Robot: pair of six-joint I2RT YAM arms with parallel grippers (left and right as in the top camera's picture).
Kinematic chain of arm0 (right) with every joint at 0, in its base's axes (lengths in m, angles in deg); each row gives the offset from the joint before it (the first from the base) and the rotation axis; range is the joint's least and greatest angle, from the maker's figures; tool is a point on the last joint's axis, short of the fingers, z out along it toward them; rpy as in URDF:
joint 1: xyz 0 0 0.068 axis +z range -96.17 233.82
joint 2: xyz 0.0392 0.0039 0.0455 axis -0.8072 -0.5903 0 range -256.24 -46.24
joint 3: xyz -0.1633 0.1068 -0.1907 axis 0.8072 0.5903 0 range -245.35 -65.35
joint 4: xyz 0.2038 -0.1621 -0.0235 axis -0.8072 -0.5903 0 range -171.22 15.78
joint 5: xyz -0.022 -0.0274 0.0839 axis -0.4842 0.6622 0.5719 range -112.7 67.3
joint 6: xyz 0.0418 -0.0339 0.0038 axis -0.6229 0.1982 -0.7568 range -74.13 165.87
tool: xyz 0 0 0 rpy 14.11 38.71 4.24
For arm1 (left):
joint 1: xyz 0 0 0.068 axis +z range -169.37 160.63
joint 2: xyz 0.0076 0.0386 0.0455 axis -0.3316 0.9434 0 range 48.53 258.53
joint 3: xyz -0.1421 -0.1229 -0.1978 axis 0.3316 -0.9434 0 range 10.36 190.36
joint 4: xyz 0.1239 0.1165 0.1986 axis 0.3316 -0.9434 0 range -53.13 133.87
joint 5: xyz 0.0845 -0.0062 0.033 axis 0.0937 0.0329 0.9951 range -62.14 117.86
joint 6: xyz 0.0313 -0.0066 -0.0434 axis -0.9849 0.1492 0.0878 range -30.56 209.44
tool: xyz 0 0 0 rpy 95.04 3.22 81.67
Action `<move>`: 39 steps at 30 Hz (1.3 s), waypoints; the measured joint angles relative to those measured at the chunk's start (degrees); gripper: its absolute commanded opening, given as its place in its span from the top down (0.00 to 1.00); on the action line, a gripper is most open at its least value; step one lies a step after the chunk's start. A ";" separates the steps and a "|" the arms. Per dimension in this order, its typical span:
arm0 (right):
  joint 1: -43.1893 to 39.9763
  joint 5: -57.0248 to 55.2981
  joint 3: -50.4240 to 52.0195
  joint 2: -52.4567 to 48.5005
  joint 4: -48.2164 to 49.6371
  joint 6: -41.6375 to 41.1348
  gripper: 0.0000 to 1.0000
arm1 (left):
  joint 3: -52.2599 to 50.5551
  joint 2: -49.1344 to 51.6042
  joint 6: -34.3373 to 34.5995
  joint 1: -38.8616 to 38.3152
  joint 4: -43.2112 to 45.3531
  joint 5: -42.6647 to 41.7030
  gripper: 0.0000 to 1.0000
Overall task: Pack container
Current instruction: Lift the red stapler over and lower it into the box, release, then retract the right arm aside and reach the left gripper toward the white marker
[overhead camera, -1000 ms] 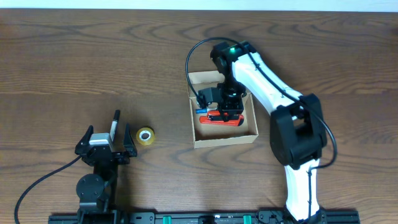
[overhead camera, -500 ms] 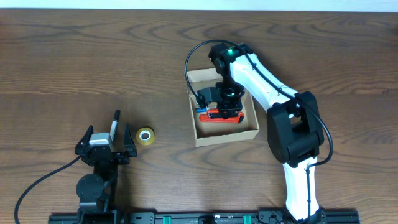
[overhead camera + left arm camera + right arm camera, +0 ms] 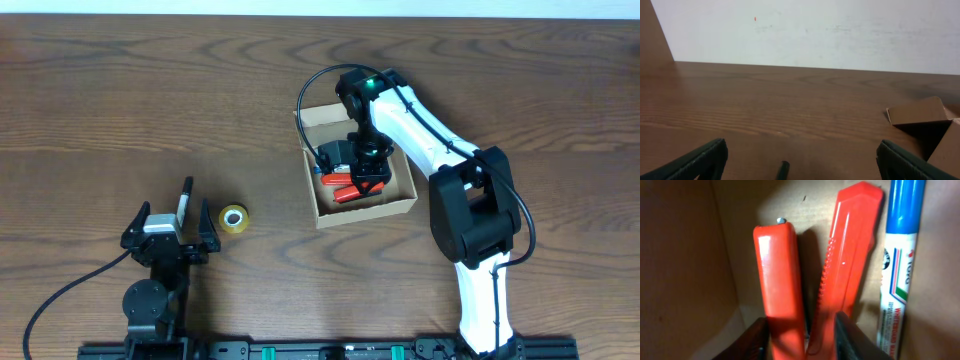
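Observation:
The container (image 3: 365,215) is a tan cardboard box, open, its flap (image 3: 322,115) folded back at the far side. Inside lie two separate red tools and a blue whiteboard marker (image 3: 900,255). My right gripper (image 3: 365,180) reaches down into the box. In the right wrist view its jaws (image 3: 802,330) stand open around one of the red tools, beside the box wall (image 3: 685,255). My left gripper (image 3: 170,235) stands wide open at the front left, holding nothing.
A black pen (image 3: 184,200) lies just ahead of the left gripper, its tip (image 3: 783,170) showing between the open fingers. A small yellow tape roll (image 3: 233,217) sits to its right. The box flap (image 3: 920,112) shows far right in the left wrist view.
The right jaws have widened and one red tool has tilted away from the other inside the box. The box has shifted slightly. The left arm has not moved.

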 measured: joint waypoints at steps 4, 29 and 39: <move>0.07 -0.66 -0.94 1.25 -0.09 -2.08 0.66 | 0.00 0.00 -0.24 0.00 0.35 0.07 0.05; -27.58 -0.68 -20.17 29.90 1.33 -37.33 0.01 | 65.85 53.94 7.50 0.00 -49.99 1.33 0.05; -53.53 -0.74 -20.09 29.88 2.80 -58.66 0.01 | 78.95 79.45 -1.01 0.13 -67.41 2.49 0.05</move>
